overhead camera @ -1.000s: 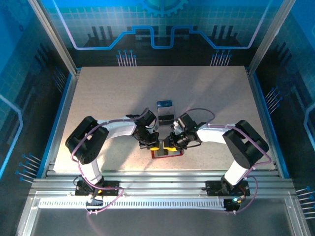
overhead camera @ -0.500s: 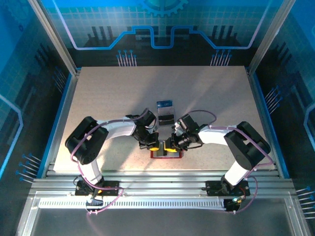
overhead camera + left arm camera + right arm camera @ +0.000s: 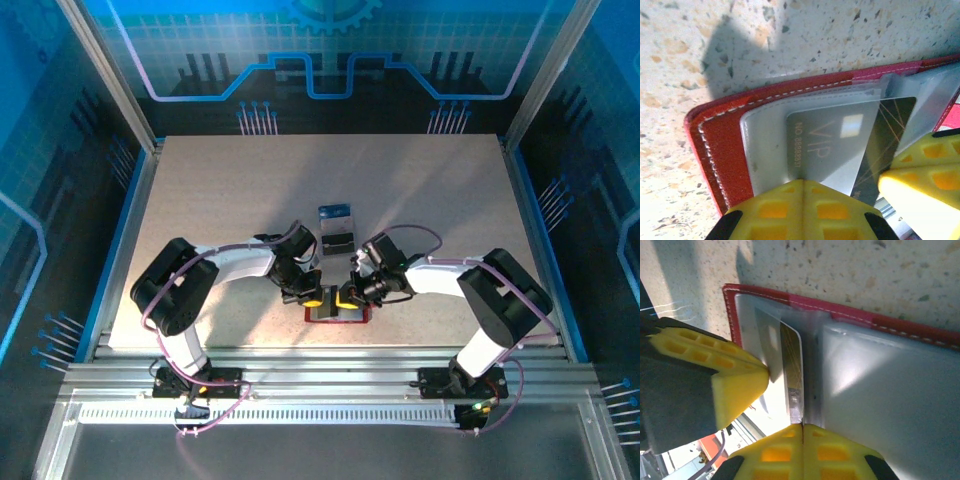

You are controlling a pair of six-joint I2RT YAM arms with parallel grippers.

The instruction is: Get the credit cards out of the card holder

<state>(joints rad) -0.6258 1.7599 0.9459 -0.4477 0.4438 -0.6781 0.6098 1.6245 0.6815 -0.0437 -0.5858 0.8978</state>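
The red card holder [image 3: 340,314] lies open near the table's front edge, its pale pockets up [image 3: 725,145] [image 3: 865,319]. A dark credit card [image 3: 892,125] marked VIP sticks partly out of one pocket. My left gripper [image 3: 802,182] [image 3: 313,297] is shut on that pocket's near edge. My right gripper [image 3: 802,426] [image 3: 347,297] is shut on the end of the dark card [image 3: 791,360], close to the holder's middle fold. The two grippers sit nearly side by side; the left one's fingers [image 3: 735,385] stand just left of the card.
A blue card with a white band [image 3: 336,213] and a dark card [image 3: 340,241] lie on the speckled table [image 3: 220,200] just behind the grippers. The right gripper's finger [image 3: 920,175] crowds the left wrist view. Blue walls fence the table.
The right gripper has slid a little right over the holder and its jaws have closed on the card's end. The left gripper has stayed shut in place.
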